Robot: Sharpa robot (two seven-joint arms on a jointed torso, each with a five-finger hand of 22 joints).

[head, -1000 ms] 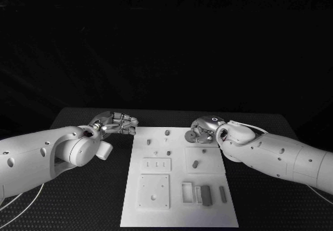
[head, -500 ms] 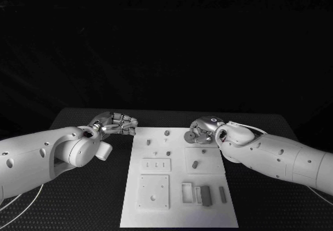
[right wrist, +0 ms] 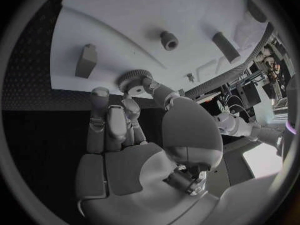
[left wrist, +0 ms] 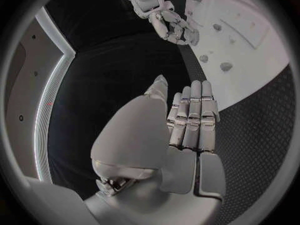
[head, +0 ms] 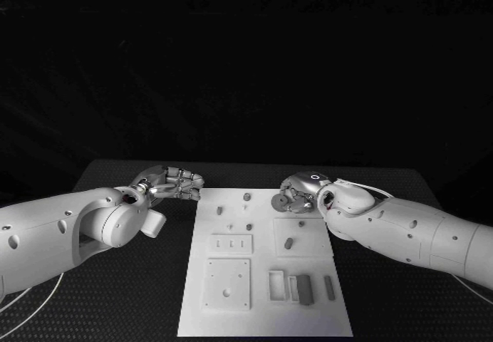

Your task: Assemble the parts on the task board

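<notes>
Head view: we log a black desk (head: 123, 299) with the white task board (head: 265, 313) lying lengthwise down its middle, reaching from the near edge toward the far side.

The left arm (head: 62, 231) comes in low across the desk and ends just beside the board's far left corner. Its left hand (head: 172, 183) hovers there off the board; in the left wrist view we see the left hand (left wrist: 187, 120) with its fingers side by side and nothing between them and the thumb, so part open and empty.

The right arm (head: 411, 231) comes in from the right across the desk to the board's far right corner. The right hand (head: 296, 196) sits at the far right part of the board and is grasping a round knurled part (head: 281, 202). In the right wrist view that knurled part (right wrist: 132, 79) is pinched between the thumb and a fingertip, held at the board's edge.

On the near half of the board we note a raised square plate (head: 228, 283), a smaller slotted plate (head: 232, 244), and a row of slim grey bars (head: 306, 288) at near right. Small pegs (head: 246, 195) stand on the far half.
</notes>
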